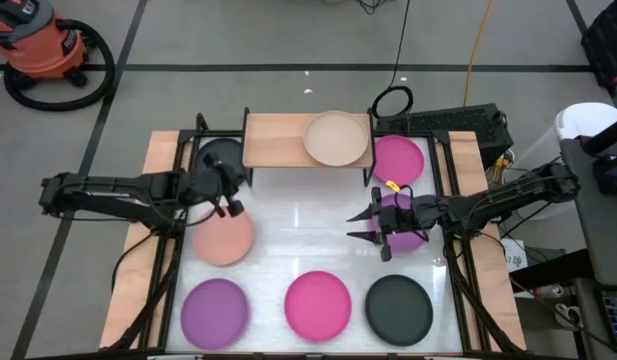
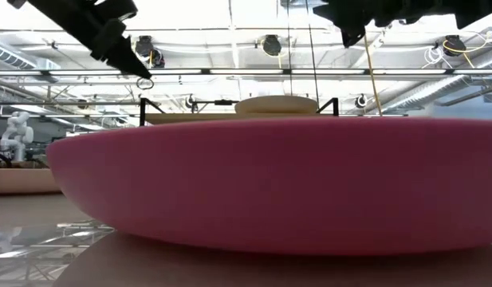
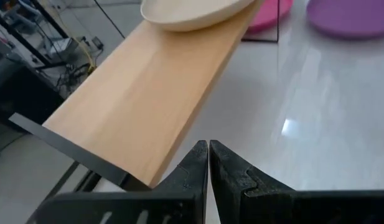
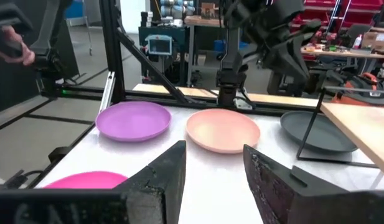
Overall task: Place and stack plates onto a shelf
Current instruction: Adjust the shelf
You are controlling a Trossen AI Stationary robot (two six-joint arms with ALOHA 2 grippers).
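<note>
The shelf point(image 1: 283, 141) stands at the table's far edge, with the beige plate point(image 1: 336, 137) resting flat on its right half. A black plate point(image 1: 220, 157) lies beside the shelf's left end, and the salmon plate point(image 1: 224, 238) nearer. Along the near edge lie a purple plate point(image 1: 215, 308), a magenta one point(image 1: 318, 304) and a black one point(image 1: 398, 307). A second magenta plate point(image 1: 399, 159) and a purple one point(image 1: 406, 229) lie on the right. My left gripper point(image 1: 232, 207) is shut and empty, above the salmon plate's far rim. My right gripper point(image 1: 360, 228) is open and empty, beside the right purple plate.
Black frame rails point(image 1: 170, 250) run along both sides of the table. Bare white tabletop point(image 1: 298, 225) lies between the two grippers. The shelf's left half point(image 3: 142, 93) is bare wood. Cables and a power strip point(image 1: 453, 122) sit beyond the far right corner.
</note>
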